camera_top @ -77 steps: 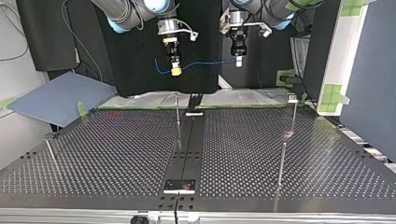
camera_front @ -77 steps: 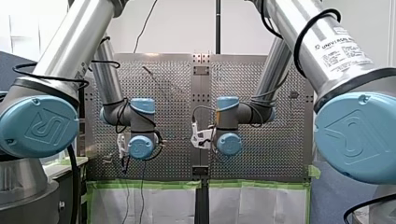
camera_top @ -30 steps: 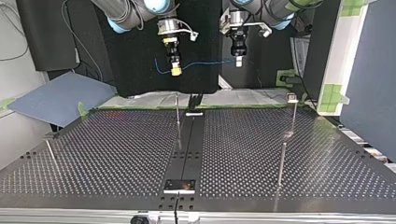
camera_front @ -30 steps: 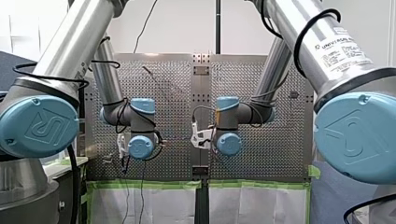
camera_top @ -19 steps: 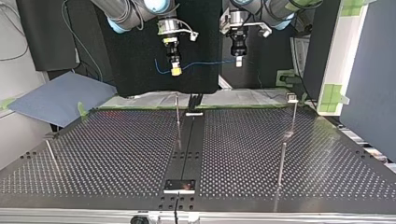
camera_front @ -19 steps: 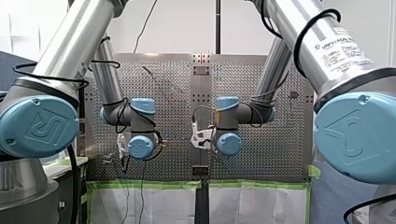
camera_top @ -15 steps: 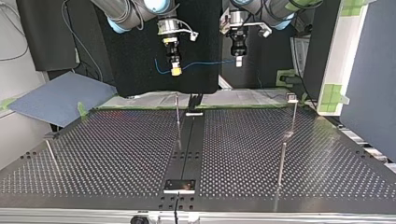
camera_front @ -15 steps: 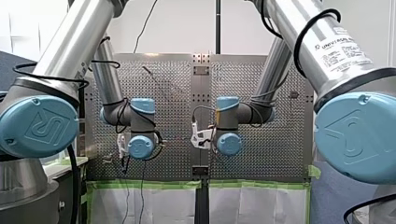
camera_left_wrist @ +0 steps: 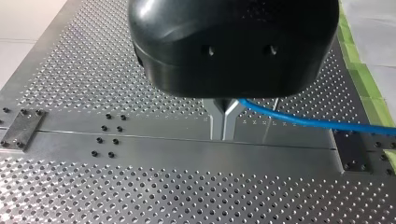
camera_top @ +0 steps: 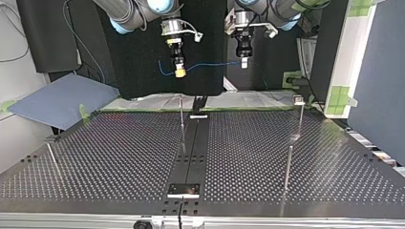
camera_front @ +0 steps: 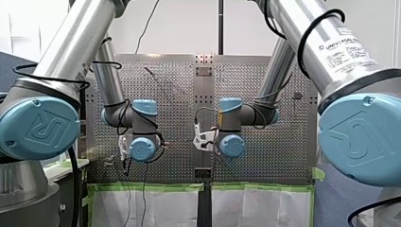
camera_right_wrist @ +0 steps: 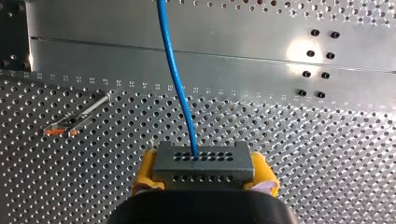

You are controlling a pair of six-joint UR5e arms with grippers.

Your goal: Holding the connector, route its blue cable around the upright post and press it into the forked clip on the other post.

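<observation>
My right gripper (camera_right_wrist: 204, 173) is shut, its yellow pads clamping a grey connector (camera_right_wrist: 203, 158). The blue cable (camera_right_wrist: 175, 79) leaves the connector's face and runs ahead over the perforated table (camera_right_wrist: 280, 154). In the top view that gripper (camera_top: 180, 71) hangs high at the left of centre. The cable (camera_top: 210, 64) spans across to my left gripper (camera_top: 244, 62). In the left wrist view, the metal fingers (camera_left_wrist: 223, 122) are shut on the cable (camera_left_wrist: 303, 121), which trails off to one side. Both grippers hang well above the table.
In the top view, thin upright posts stand on the table: one near the centre (camera_top: 182, 119), one at the right front (camera_top: 287, 164), one with a small head behind it (camera_top: 300, 110), and one at the far left (camera_top: 52, 156). A dark centre rail (camera_top: 193, 148) runs front to back.
</observation>
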